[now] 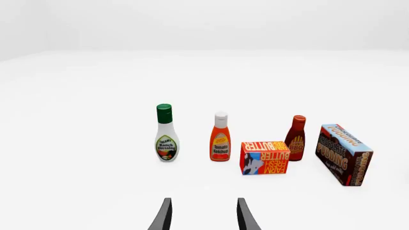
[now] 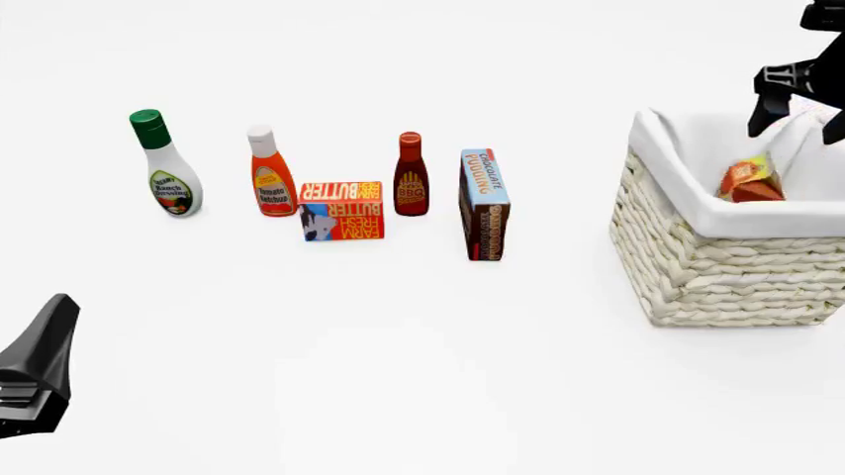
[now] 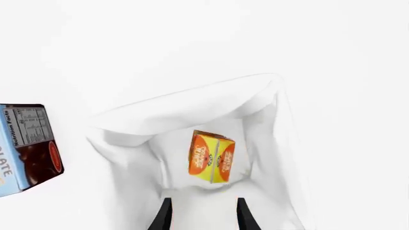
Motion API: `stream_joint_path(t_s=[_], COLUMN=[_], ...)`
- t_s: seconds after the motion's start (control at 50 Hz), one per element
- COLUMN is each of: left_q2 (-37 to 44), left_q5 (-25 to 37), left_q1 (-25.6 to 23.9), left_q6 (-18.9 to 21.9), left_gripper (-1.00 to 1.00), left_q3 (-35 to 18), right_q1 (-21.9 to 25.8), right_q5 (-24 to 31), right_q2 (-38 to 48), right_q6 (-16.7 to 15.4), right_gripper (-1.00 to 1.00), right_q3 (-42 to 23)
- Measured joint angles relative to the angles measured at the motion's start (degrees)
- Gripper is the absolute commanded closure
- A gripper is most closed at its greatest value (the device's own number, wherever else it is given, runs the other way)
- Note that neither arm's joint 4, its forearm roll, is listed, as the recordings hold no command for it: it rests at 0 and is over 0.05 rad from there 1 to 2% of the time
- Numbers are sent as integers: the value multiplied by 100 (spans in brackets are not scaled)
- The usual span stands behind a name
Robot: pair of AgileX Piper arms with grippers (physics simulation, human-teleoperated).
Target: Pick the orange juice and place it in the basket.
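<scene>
The orange juice (image 2: 749, 181) is inside the basket (image 2: 713, 277), leaning against the white cloth lining; only its gable top shows in the front view. In the right wrist view the orange juice (image 3: 212, 156) sits on the lining inside the basket (image 3: 185, 103). My right gripper (image 2: 797, 129) hangs above the basket, open and empty, apart from the carton; its fingers also show in its own wrist view (image 3: 203, 201). My left gripper (image 2: 43, 341) is low at the near left, open and empty (image 1: 201, 203), facing the row of groceries.
A row of groceries stands left of the basket: ranch dressing bottle (image 2: 168, 166), tomato ketchup bottle (image 2: 272, 175), flat red butter box (image 2: 342, 210), dark red sauce bottle (image 2: 411, 177) and chocolate pudding box (image 2: 485, 204).
</scene>
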Motion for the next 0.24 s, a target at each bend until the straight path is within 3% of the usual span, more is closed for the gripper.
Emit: stream_joint_path(t_s=[0.24], left_q2=[0], left_q5=[0], left_q1=[0], left_q6=[0], left_gripper=[-100], left_q3=[0], right_q1=[-30], right_q5=[0], right_q2=[-13], right_q6=[-13], right_gripper=[-100], right_q3=[0])
